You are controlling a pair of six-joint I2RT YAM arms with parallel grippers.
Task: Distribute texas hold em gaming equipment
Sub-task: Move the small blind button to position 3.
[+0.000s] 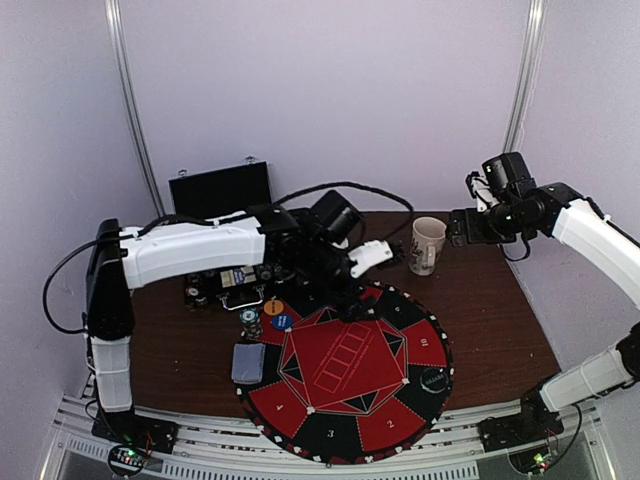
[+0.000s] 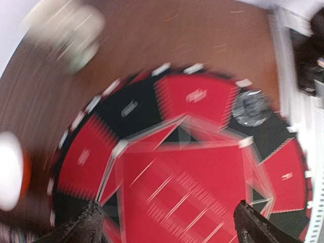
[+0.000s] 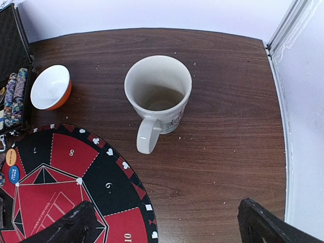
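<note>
I read the left fingers (image 2: 87, 227) as spread wide with nothing between them, over the round mat (image 1: 345, 370); that wrist view is blurred. Right fingers (image 3: 76, 229) are also spread and empty, above the counter (image 3: 223, 152) near the mug (image 3: 158, 93). The card stack (image 1: 248, 362) lies at the mat's left edge. The orange disc (image 1: 273, 307) and blue disc (image 1: 281, 321) are close by, and a dark disc (image 1: 432, 379) sits on the mat's right side.

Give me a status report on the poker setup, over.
Left gripper open, empty, above mat. Right gripper open, raised near mug. Cards, chips at mat's left edge. Nothing blocking.
</note>
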